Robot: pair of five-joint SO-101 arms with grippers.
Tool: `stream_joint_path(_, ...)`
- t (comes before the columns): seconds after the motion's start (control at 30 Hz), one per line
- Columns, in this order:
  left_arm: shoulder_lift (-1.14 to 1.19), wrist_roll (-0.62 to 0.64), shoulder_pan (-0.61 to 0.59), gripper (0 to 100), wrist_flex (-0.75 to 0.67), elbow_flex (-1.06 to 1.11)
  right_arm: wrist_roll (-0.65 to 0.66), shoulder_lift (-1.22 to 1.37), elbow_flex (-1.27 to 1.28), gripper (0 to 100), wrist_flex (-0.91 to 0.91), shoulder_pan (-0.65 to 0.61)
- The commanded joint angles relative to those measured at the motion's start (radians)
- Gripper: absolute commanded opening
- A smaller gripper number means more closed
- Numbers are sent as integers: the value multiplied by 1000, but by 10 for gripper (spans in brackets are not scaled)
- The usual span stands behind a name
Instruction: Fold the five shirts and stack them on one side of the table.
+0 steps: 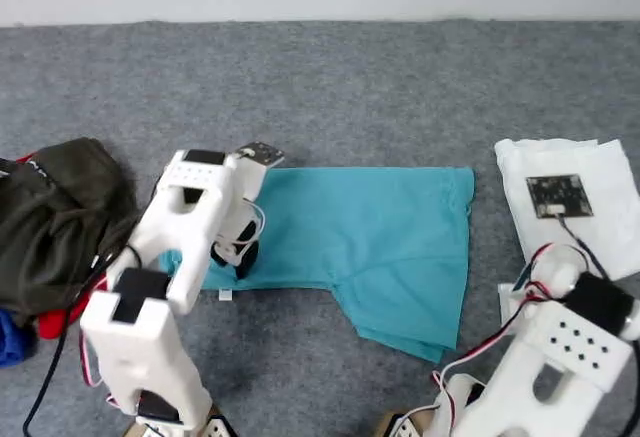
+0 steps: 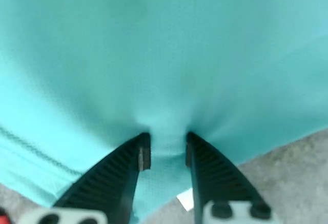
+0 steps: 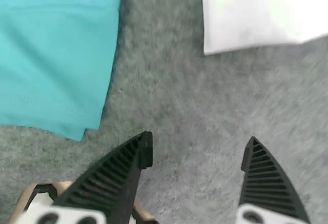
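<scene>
A teal shirt (image 1: 370, 242) lies partly folded across the middle of the grey carpet. My left gripper (image 1: 238, 257) is down on the shirt's left part near its front edge. In the left wrist view the left gripper (image 2: 164, 149) is part open, with teal shirt (image 2: 164, 55) between its fingertips. A folded white shirt (image 1: 570, 202) rests at the right side. My right gripper (image 3: 197, 155) hovers open over bare carpet, between the teal shirt's hem (image 3: 56, 55) and the white shirt's corner (image 3: 256, 14).
A heap of unfolded shirts sits at the left edge: a dark olive one (image 1: 60, 217), with bits of red (image 1: 55, 325) and blue (image 1: 10, 342) under it. A small circuit board (image 1: 558, 195) on my right wrist shows above the white shirt. Grey carpet (image 1: 330, 87) stretches behind.
</scene>
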Motion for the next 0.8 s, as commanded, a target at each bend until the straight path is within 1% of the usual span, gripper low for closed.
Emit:
stream_joint_path(0.0, -26, 11, 15, 124, -106, 84, -6, -45, 11, 285, -10, 28)
stream_joint_path(0.3, -44, 9, 15, 123, -114, 116, -6, -183, 60, 285, -8, 125)
stream_joint_path(0.47, -44, 9, 15, 122, -114, 128, -5, -274, 160, 285, -7, 124)
stream_joint_path(0.6, -44, 9, 15, 122, -114, 128, 46, -355, 164, 285, 27, 120)
stream_joint_path(0.77, -44, 9, 15, 122, -115, 128, 57, -437, 170, 285, 39, 119)
